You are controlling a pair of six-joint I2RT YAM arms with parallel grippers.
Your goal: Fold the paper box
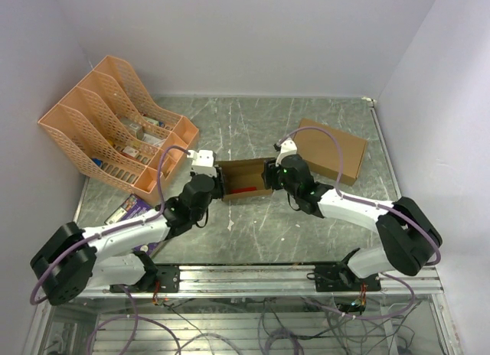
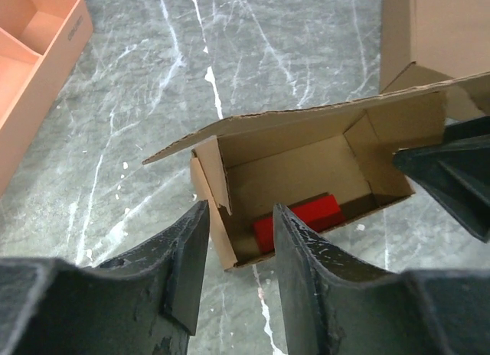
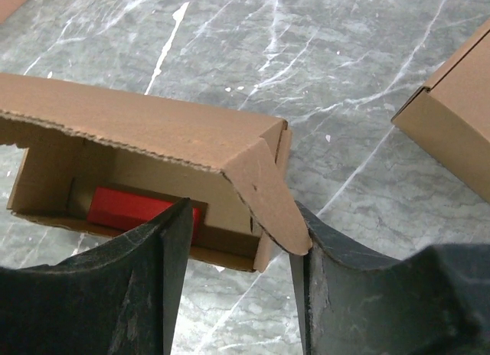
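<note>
- Left pincer (image 2: 241, 211) is released: its two dark fingers (image 2: 184, 267) stand apart, astride the left end wall of the paper box (image 2: 306, 160), and neither seems to press on the cardboard.
- Right pincer (image 3: 241, 217) is also released, its jaws wide. The loose end flap (image 3: 269, 194) of the box hangs down between them, close against the right-hand finger; I cannot tell whether they touch.
- From the top view, the paper box (image 1: 245, 179) lies on the table (image 1: 253, 125) in the middle, directly ahead of both pincers and caught between them. Its long axis runs left to right, from one pincer to the other.
- Its lid panel (image 3: 145, 125), hinged along the far long side, leans over the opening but is not shut. A red block (image 2: 298, 217) lies inside on the floor of the box.
- Each arm is equally near, one per end, though the hanging flap belongs to the right arm. Closing probably depends on pushing that flap inward along the long axis before the lid drops towards the near wall.
- Well apart sit a larger cardboard box (image 1: 331, 150), to the far right, and an orange file rack (image 1: 115, 129), to the far left.
</note>
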